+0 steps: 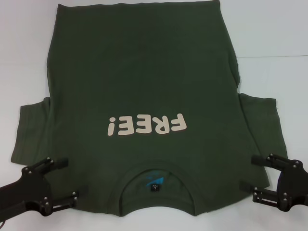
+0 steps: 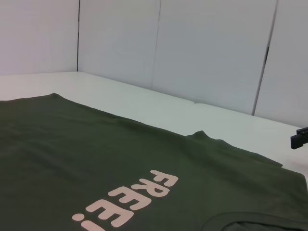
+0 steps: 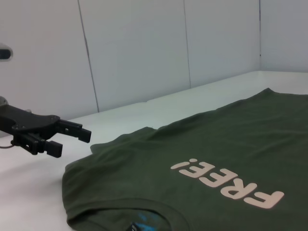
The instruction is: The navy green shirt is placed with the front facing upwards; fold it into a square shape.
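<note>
The shirt [image 1: 144, 91] lies flat, print up, on the white table [image 1: 269, 29], its long axis running 12 to 6 with the collar [image 1: 156, 185] at 6, nearest the robot. The left gripper [image 1: 62, 180] at 8 and the right gripper [image 1: 254, 173] at 4 flank the shoulders, fingers apart, probably poised to pinch both sleeves together.

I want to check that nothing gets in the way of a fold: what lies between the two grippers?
In the head view, only the navy green shirt lies between the left gripper and right gripper: its collar and shoulders, flat on the white table.
</note>
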You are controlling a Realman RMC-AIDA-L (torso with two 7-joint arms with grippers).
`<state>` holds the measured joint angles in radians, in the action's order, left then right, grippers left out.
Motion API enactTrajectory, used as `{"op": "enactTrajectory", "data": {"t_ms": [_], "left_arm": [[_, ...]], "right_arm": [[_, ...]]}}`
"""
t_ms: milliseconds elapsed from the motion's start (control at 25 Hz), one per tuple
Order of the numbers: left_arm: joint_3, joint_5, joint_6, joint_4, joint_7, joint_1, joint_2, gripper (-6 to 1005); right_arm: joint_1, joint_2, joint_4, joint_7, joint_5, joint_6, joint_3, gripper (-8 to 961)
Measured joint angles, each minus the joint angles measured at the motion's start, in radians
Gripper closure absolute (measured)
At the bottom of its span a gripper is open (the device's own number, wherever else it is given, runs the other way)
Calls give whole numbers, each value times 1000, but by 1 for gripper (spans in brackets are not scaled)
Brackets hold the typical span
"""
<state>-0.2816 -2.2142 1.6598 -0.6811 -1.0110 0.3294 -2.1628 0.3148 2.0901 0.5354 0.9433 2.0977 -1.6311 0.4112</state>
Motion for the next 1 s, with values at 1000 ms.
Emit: {"op": "enactTrajectory", "data": {"t_ms": [1000], "left_arm": [[69, 3, 42, -157, -866, 49, 99, 80]], "right_arm": [[18, 0, -20, 7, -2, -10, -9, 152]]}}
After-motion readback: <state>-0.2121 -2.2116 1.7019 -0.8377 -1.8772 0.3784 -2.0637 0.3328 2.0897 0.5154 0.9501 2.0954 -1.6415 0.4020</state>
